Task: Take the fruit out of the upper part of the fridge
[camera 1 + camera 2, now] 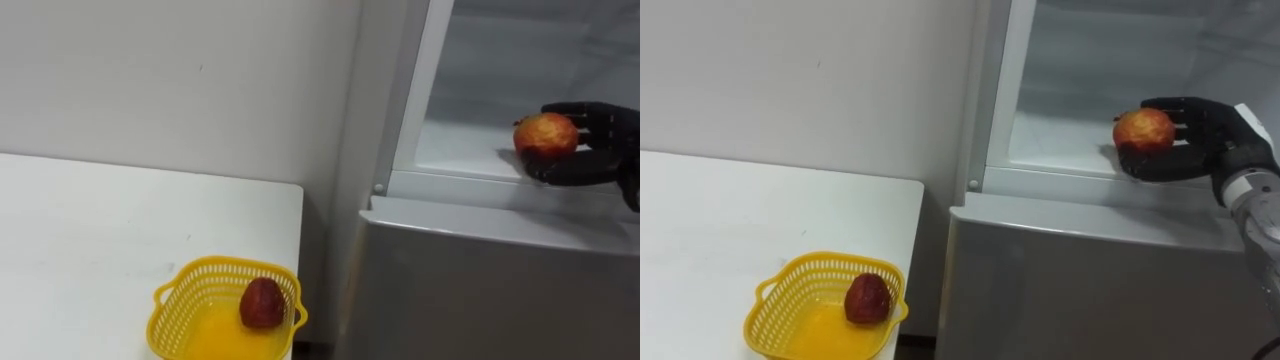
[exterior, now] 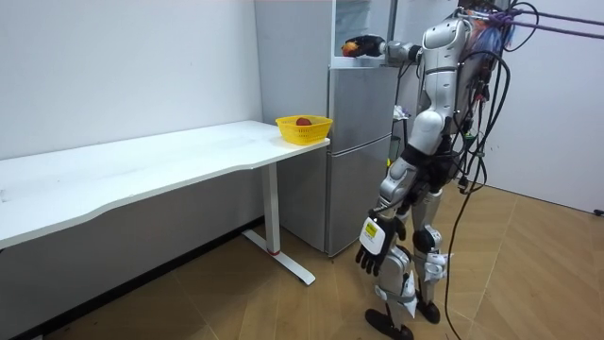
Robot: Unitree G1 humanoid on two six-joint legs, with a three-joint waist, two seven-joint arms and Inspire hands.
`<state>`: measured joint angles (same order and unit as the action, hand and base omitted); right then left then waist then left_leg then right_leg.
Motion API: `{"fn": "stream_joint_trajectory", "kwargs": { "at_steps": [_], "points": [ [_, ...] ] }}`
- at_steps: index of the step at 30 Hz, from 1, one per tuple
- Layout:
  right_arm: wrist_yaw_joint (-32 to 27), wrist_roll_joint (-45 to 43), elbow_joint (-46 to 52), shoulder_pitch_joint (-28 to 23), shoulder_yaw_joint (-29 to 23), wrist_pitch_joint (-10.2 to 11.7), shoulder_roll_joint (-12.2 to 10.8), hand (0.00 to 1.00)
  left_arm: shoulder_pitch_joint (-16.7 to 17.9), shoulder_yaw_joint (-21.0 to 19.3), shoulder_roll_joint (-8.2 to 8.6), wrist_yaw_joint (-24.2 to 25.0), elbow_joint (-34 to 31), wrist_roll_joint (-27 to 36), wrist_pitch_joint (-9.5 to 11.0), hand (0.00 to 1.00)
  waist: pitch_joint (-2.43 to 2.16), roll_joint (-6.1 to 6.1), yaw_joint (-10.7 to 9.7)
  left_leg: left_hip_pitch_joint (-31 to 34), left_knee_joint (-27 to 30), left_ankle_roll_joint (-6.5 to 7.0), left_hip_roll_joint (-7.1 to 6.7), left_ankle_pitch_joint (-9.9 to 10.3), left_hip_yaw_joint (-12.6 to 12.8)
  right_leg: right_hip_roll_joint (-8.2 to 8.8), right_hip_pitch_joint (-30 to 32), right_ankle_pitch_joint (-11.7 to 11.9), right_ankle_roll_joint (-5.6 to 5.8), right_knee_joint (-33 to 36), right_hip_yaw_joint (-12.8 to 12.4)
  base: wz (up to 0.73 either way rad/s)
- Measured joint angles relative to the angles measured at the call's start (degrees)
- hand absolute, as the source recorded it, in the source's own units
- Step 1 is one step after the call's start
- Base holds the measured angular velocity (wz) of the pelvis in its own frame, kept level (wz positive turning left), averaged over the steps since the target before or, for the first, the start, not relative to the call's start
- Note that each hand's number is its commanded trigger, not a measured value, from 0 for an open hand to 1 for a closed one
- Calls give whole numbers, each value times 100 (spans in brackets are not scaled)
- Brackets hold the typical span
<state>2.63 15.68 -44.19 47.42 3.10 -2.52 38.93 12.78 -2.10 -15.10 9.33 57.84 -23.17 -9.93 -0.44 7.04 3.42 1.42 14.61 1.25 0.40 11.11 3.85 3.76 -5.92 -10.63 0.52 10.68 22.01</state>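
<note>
Peach-red fruit [image 1: 545, 135] | round, no long axis or stem end tellable | at the upper fridge [image 1: 460, 140] opening | right hand [image 1: 597, 152] curled round it | left hand [image 2: 371, 253] relaxed at side | yellow basket [image 1: 225, 263] on table [image 1: 100, 230] holds dark red fruit [image 1: 261, 303]

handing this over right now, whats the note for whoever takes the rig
Right hand: shut on the apple, at the mouth of the open upper fridge compartment.
Left hand: open, hanging idle at the robot's side.
Yellow basket: on the table corner beside the fridge, with a dark red fruit in it.
Done: apple gripped.
Left: bring it clear of the fridge, probably over to the basket.
</note>
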Motion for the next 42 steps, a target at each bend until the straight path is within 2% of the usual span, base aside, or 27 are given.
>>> {"fn": "stream_joint_trajectory", "kwargs": {
  "at_steps": [18, 20, 24, 30, 32, 34, 36, 38, 40, 42],
  "points": [
    [-141, 28, 4, 1, -27, -3, 0, 100, -13, -3, 0, 42, 0, 1, -7, 0, 0, -1, 39, -16, 14, 0, 2, -1, 4, 1, -6, 0, 0, 3, 2, 0],
    [-227, 68, 17, -1, -28, -5, -1, 100, -7, -5, 0, 32, 12, 3, -8, 0, 17, -26, 47, -10, 11, 0, -1, -1, 1, -1, -17, 0, 0, 2, -5, 0],
    [-642, 257, 643, -213, -35, -108, -70, 100, 32, 4, 4, -50, 4, 21, 5, 0, 48, -74, -2, -2, 6, 0, 1, -1, 24, 0, -6, 0, 0, -5, -2, 0],
    [-1112, 682, 1576, -761, -57, -106, -98, 100, 29, 16, 19, -257, 5, 124, 76, 0, 26, -132, -3, -4, -37, -1, 11, -2, 80, 1, 23, 0, 0, -7, -5, -1],
    [-1223, 639, 2112, -1113, -245, -106, -220, 100, -16, 16, 44, -299, -18, 124, 78, 0, 9, -149, -33, -3, -9, -1, 12, -1, 82, 4, 53, 0, 1, -7, -9, 0],
    [-1492, 342, 2730, -1495, -473, -58, -545, 100, -27, 17, 78, -356, -19, 123, 80, 0, -24, -215, -20, -7, -10, -1, 9, -1, 113, 14, 62, 1, 1, -5, -18, -5],
    [-1657, 108, 3050, -1657, -499, -57, -645, 100, -58, 18, 97, -432, 4, 125, 95, 0, -40, -281, -8, -18, -27, 1, 12, -2, 183, 18, 79, 0, 2, -7, -69, -11],
    [-1775, -201, 3537, -1921, -559, -39, -875, 100, -55, 18, 100, -529, 28, 130, 133, 0, -13, -339, -20, -33, -45, 2, 20, -3, 218, 7, 83, 0, 2, -10, -139, -11],
    [-2022, -360, 4082, -2293, -627, 102, -1148, 100, -78, 23, 179, -685, 132, 141, 176, 0, 14, -427, -34, -76, -104, 3, 20, -3, 226, 10, 84, 1, 2, -5, -150, -9],
    [-2101, -423, 4431, -2577, -643, 112, -1194, 100, -68, 25, 253, -752, 200, 128, 188, 0, -1, -479, -56, -77, -112, 4, 20, -2, 234, 16, 81, 1, 2, -2, -153, 0]
  ]
}}
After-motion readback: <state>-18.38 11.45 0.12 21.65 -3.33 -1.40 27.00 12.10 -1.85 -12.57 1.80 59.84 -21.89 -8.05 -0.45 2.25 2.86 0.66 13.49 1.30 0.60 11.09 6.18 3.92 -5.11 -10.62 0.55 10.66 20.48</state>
